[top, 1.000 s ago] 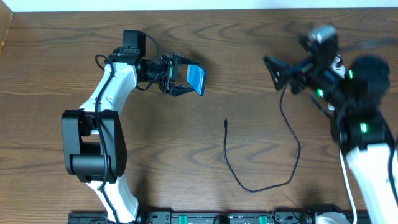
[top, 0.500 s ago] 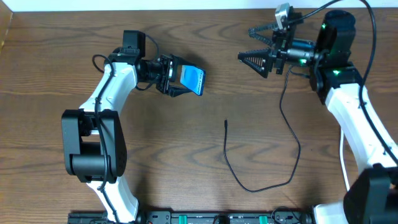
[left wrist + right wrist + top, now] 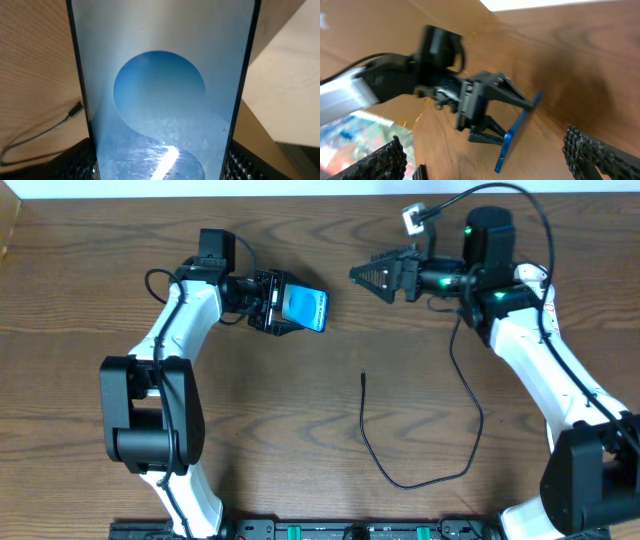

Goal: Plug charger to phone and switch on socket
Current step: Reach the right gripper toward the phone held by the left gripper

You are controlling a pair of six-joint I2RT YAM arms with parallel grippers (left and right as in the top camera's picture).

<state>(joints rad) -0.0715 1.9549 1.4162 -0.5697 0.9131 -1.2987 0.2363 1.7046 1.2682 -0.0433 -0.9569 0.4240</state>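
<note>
The left hand (image 3: 285, 305) is gripping the phone (image 3: 308, 308); the charger (image 3: 362, 415) is lying loose on the counter (image 3: 250, 440). The right hand (image 3: 368, 272), spread wide and empty, is moving toward the phone.

Phone (image 3: 305, 308) screen is done in pale silvery blue with a deeper blue circle, framed by a thin black edge. The charger (image 3: 362, 405) is plain black, set against a warm brown wood-grain table (image 3: 300, 430) with darker streaks. The left tool (image 3: 292, 306) and right tool (image 3: 366, 275) are black, with pads (image 3: 77, 162) dotted in a knobbly pattern. The left arm (image 3: 175, 330) and right arm (image 3: 530, 350) are white with black joints, and green lights are lit on the right one.
</note>
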